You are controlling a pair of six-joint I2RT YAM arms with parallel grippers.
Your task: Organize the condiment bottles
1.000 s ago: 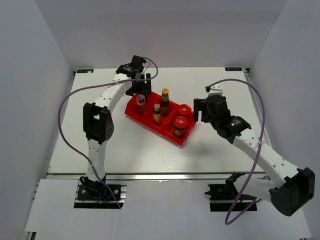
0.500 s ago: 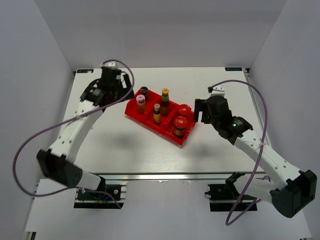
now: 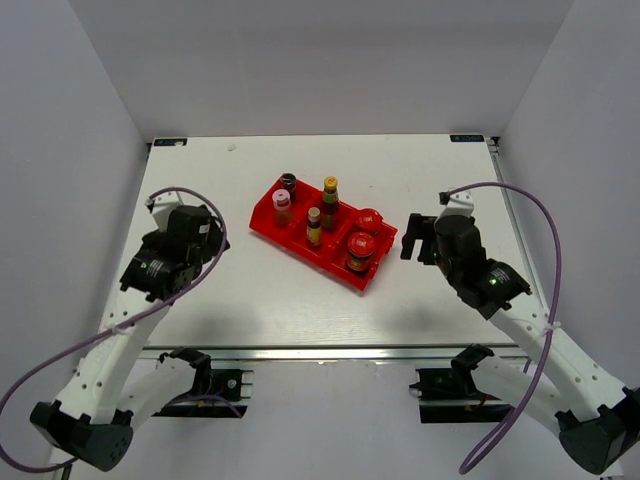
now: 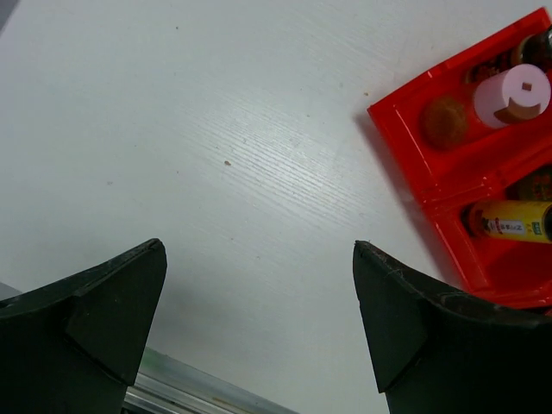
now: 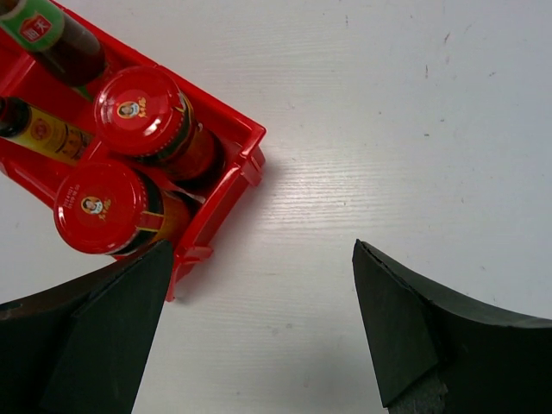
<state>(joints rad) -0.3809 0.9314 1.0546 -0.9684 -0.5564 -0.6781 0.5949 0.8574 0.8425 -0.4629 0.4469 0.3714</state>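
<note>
All six condiment bottles stand in the red tray (image 3: 300, 240). The black-capped shaker (image 3: 288, 181) and pink-capped bottle (image 3: 282, 203) are at its left end. Two yellow-capped bottles (image 3: 330, 190) (image 3: 314, 225) are in the middle. Two red-lidded jars (image 3: 369, 219) (image 3: 360, 248) are at its right end. My left gripper (image 3: 200, 240) is open and empty, well left of the tray (image 4: 405, 164); its view (image 4: 259, 319) shows the pink cap (image 4: 513, 93). My right gripper (image 3: 412, 237) is open and empty just right of the jars (image 5: 138, 108); between its fingers (image 5: 259, 319) is bare table.
The white table (image 3: 260, 300) has walls on three sides. An aluminium rail (image 3: 320, 350) runs along its near edge and shows in the left wrist view (image 4: 172, 388). Purple cables loop from both arms.
My left arm has swung away from the tray's far left end, back to the near left of the table. My right gripper has drawn back slightly to the right.
</note>
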